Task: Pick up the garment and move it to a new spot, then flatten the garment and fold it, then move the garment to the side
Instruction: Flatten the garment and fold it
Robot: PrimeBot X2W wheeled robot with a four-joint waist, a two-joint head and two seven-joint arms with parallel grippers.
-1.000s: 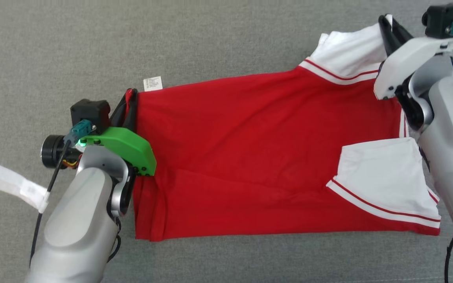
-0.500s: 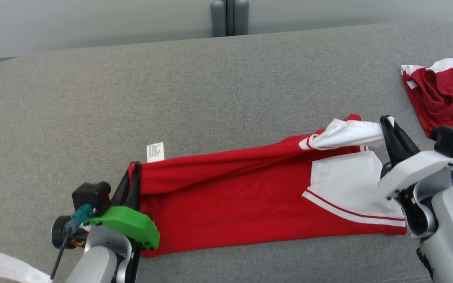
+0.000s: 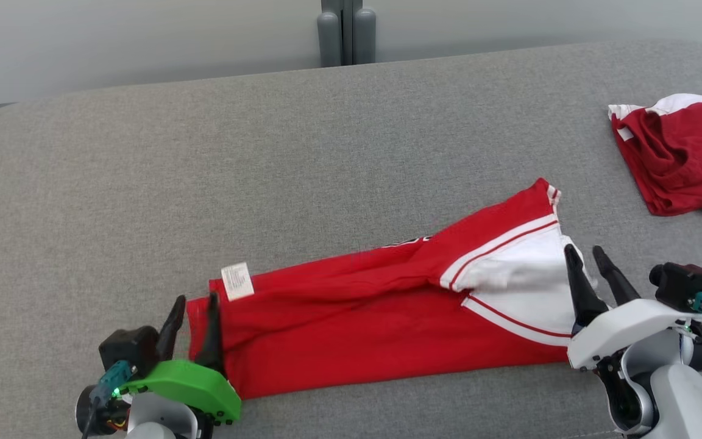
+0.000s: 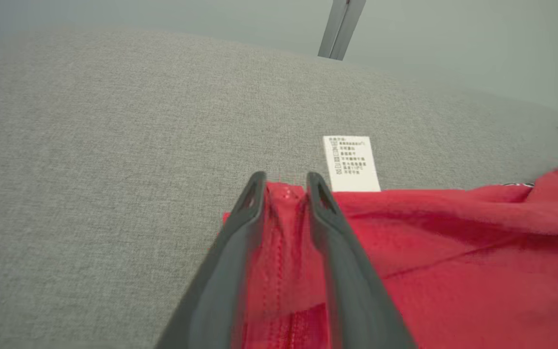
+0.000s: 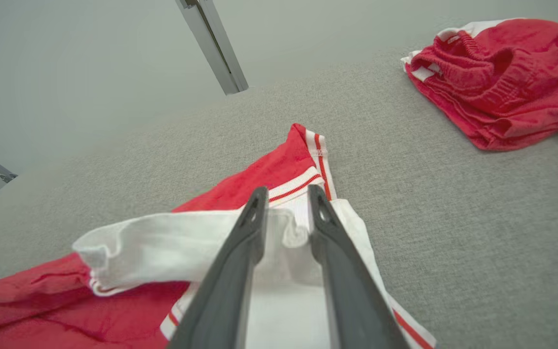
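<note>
L claw (image 3: 196,299) sits at the garment's (image 3: 351,323) left end, green shell (image 3: 186,390) behind it. Fingers parted, not clenched. One finger is just off the garment's left edge over bare desk (image 3: 205,171), the other over the red cloth. In L wrist view the red hem corner lies btwn the two fingers, bunched into a small ridge, w/ the tips at the hem's far edge. Whether the pads touch the cloth, can't tell. White care label (image 3: 236,281) sticks out from the garment's far-left corner, just right of the L claw tips, mostly over the red cloth.

Garment itself is a long red strip lying across the desk. Its left end is nearer the robot, its right end angled farther away, w/ a lengthwise crease along the middle. Straight beyond it, at the desk's far edge, stand two grey posts (image 3: 345,36). Toward the garment's right end a white sleeve (image 3: 515,280) w/ red-white striped trim lies on top. A red corner w/ striped edge pokes out past the sleeve on the far side.

R claw (image 3: 582,249) is at the garment's right end, white shell (image 3: 619,329) behind it. Also released: fingers apart, tips over the sleeve's right edge. In R wrist view the white sleeve cloth sits rumpled btwn and ahead of the fingers, lying loose.

Well right of the garment & farther back, a 2nd red-white bundle (image 3: 680,152) lies crumpled, apart from it.
</note>
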